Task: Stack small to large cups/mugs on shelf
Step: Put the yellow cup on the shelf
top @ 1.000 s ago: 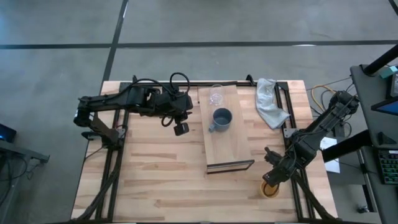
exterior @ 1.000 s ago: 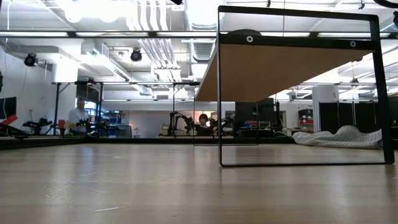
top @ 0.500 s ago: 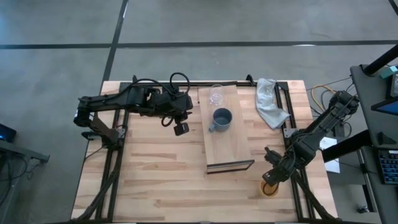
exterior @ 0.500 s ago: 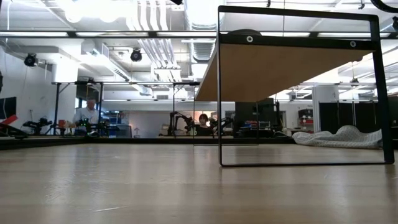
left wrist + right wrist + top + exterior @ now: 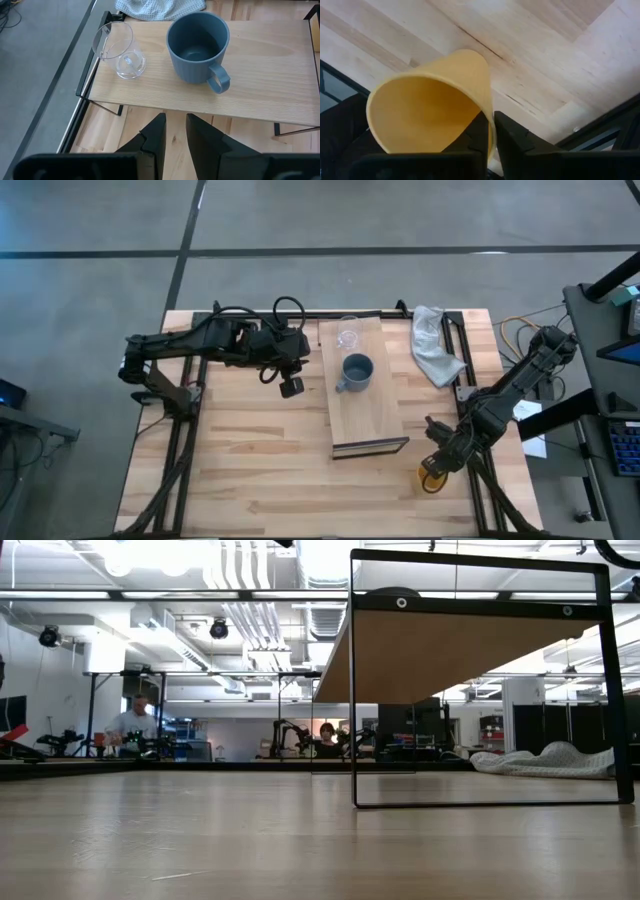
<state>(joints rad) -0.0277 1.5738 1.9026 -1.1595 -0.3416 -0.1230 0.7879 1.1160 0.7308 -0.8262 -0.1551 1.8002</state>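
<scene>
Right gripper [image 5: 432,472], at the near right corner of the worktop [image 5: 240,450]: jaws pinching the rim of the yellow cup [image 5: 432,107], one finger inside and one outside, the cup tilted. Judged step: fetching the largest vessel; the next move calls for carrying it clear of the worktop frame to the shelf [image 5: 365,415] and setting it upright nearer than the mug [image 5: 356,372]. Farther back, the mug stands mid-shelf with the glass cup [image 5: 347,334] beyond it, apart; a white cloth [image 5: 433,345] lies beside the shelf's far right. Left gripper [image 5: 291,387] waits left of the shelf, jaws narrowly parted, holding nothing. Only the right wrist view shows the grip on the rim; only the low view shows the shelf's underside.
</scene>
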